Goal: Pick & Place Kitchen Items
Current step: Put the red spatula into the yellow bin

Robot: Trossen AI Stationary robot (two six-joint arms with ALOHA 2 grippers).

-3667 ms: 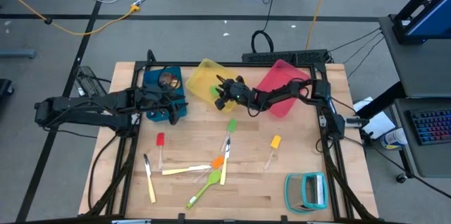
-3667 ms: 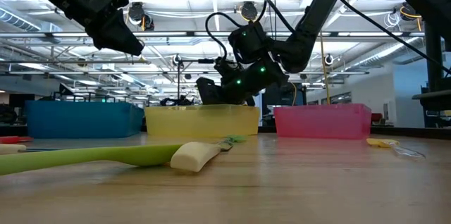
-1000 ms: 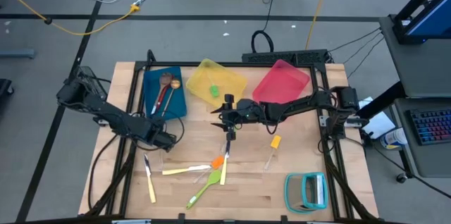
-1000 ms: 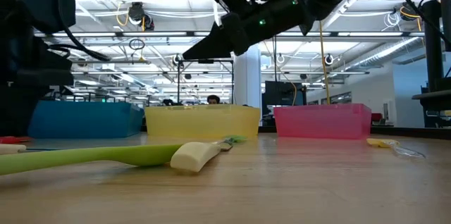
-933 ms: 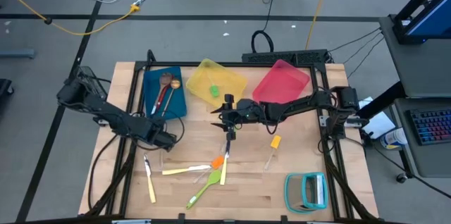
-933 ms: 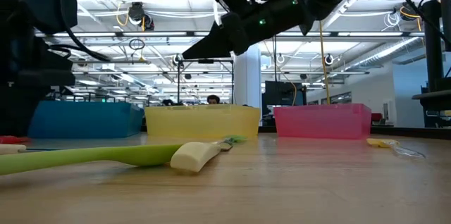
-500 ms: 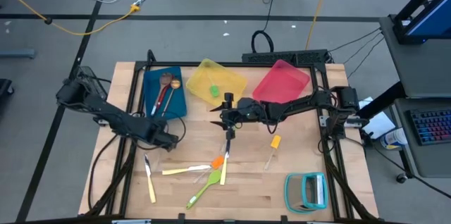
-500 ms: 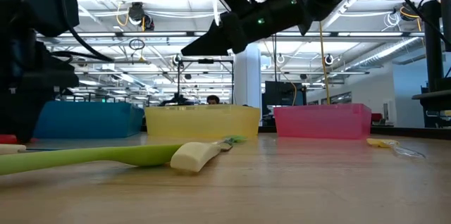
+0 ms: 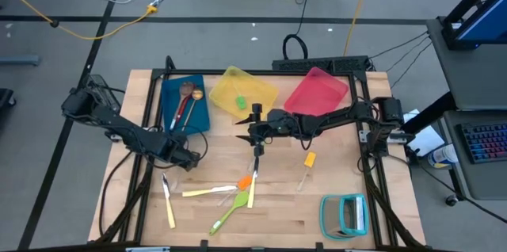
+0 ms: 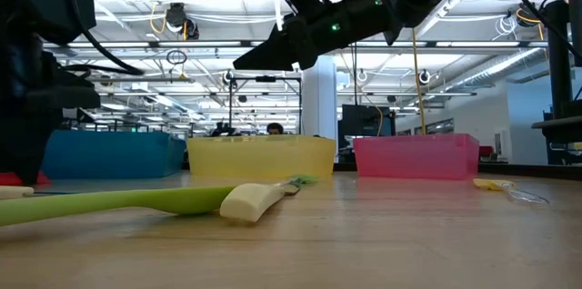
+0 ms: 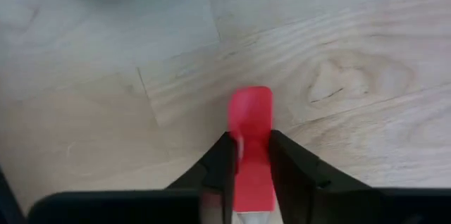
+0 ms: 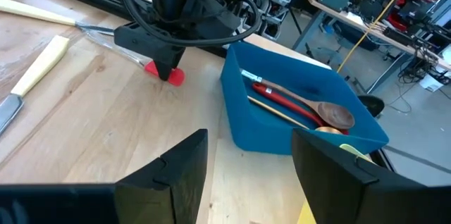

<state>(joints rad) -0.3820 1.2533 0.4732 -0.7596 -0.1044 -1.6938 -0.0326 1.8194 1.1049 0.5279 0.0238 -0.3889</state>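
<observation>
The left gripper (image 11: 251, 164) is down on the table, fingers clamped on the red spatula (image 11: 251, 139). The right gripper (image 12: 248, 155) hovers mid-table, fingers apart, empty.

Both arms extended over the table.
Left gripper (image 11: 251, 159) lowered to the surface, fingers closed on an item; right gripper (image 9: 244, 131) raised mid-table, fingers spread.

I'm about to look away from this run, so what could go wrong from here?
The left pincer pinches only the red blade of the small red spatula, so it may tip or slip on lifting. The open right pincer hovers over the green-bladed spatula amid crowded utensils, so it may nudge neighbours.
</observation>
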